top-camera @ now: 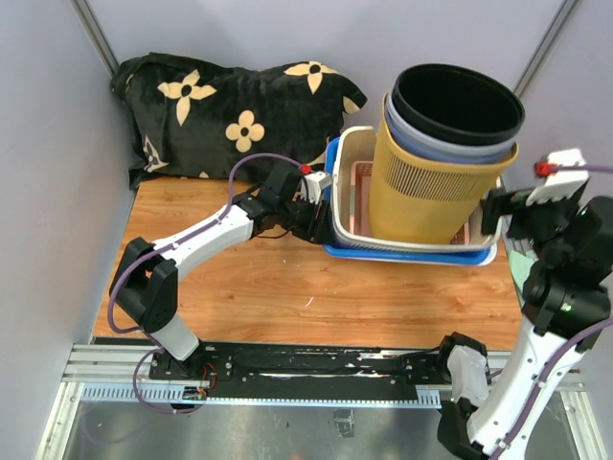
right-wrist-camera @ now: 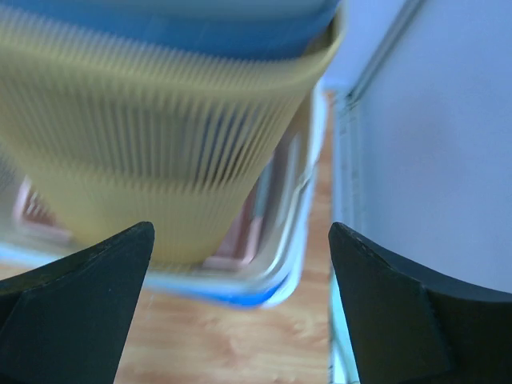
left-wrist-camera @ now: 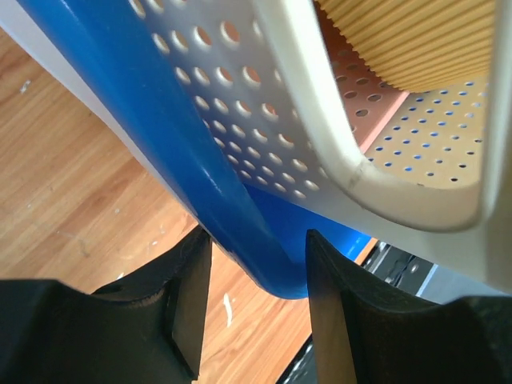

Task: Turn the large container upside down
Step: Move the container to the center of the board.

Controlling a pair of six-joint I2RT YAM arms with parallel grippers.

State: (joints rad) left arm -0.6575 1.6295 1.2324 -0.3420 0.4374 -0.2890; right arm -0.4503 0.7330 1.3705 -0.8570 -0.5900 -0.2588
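A tall yellow slatted container [top-camera: 436, 196] stands upright with a grey-blue bucket [top-camera: 421, 144] and a black bucket [top-camera: 460, 101] nested in it. It stands in a white perforated basket [top-camera: 350, 182] that sits in a blue basket [top-camera: 412, 257]. My left gripper [top-camera: 321, 225] is at the stack's left end. In the left wrist view it [left-wrist-camera: 252, 256] has the blue basket's rim [left-wrist-camera: 200, 160] between its fingers, touching both. My right gripper [top-camera: 493, 213] is open and empty just right of the stack. In the right wrist view it [right-wrist-camera: 240, 240] faces the yellow container [right-wrist-camera: 160, 160], blurred.
A black cushion with cream flowers [top-camera: 220, 105] lies at the back left of the wooden table [top-camera: 287, 287]. Grey walls [top-camera: 57, 144] close in both sides. A metal rail [top-camera: 316, 369] runs along the near edge.
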